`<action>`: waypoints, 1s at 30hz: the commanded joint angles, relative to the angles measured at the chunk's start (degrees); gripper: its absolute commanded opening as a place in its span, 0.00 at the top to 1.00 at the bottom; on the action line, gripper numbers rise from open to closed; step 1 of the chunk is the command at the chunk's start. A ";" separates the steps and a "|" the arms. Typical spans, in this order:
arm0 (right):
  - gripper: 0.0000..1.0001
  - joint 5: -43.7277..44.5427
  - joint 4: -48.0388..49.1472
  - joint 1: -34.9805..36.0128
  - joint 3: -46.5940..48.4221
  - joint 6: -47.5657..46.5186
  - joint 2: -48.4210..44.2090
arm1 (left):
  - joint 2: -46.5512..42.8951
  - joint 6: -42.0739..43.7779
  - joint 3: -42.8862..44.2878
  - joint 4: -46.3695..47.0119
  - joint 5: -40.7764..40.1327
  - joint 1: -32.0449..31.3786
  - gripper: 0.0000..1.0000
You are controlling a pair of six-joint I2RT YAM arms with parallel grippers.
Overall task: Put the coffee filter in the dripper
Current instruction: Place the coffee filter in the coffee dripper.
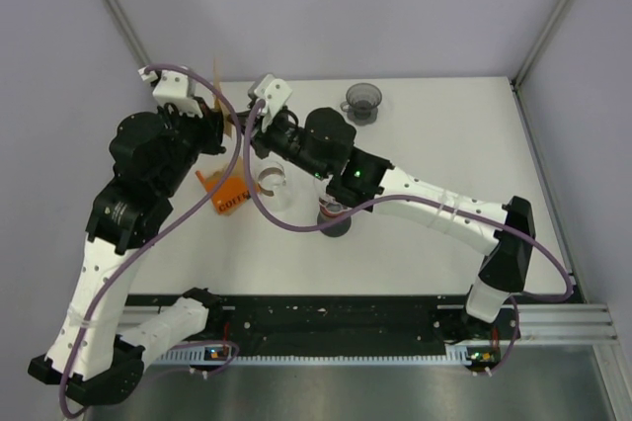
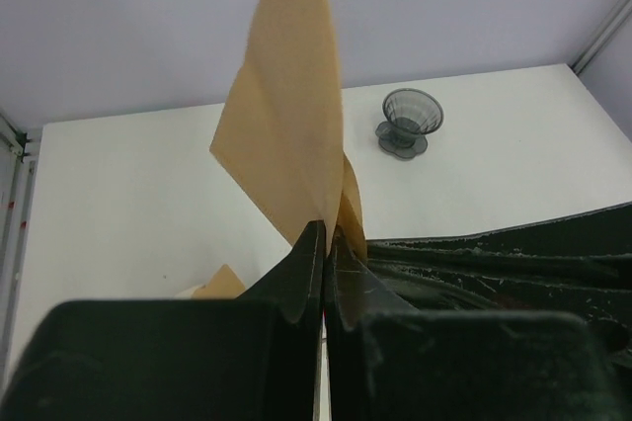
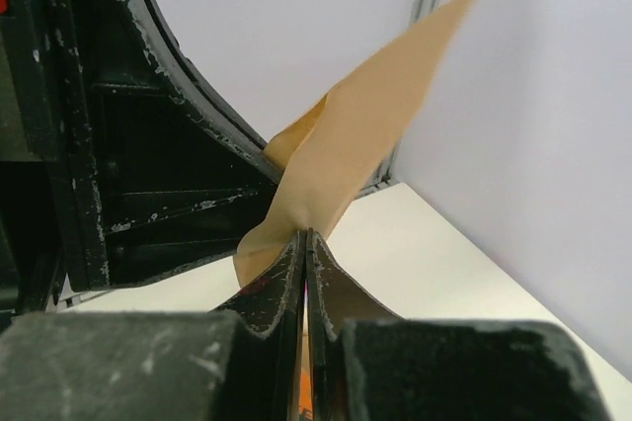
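Your left tool [image 2: 324, 240] and right tool [image 3: 305, 243] are both clamped on the coffee filter [image 2: 281, 115], held aloft; the dripper [image 2: 411, 115] stands apart on the surface [image 2: 128, 204].

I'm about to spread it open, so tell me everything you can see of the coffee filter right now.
The coffee filter is thin tan paper, folded flat with a crease, its pointed end sticking up at a tilt. It is held up in the air: the left gripper and the right gripper are both shut on its lower edge, side by side. It is far from the dripper.
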 commanded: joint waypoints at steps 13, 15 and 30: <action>0.50 -22.49 9.60 -9.05 -4.00 22.32 -6.62 | -3.37 14.31 -4.69 4.88 6.37 -0.31 1.00; 0.47 -24.26 10.14 -8.96 -2.95 24.87 -5.47 | -3.28 14.58 -4.86 5.23 8.21 -0.40 1.00; 0.56 -21.89 3.90 -7.91 4.08 28.76 1.21 | -4.16 13.61 -4.86 6.73 11.11 -0.31 1.00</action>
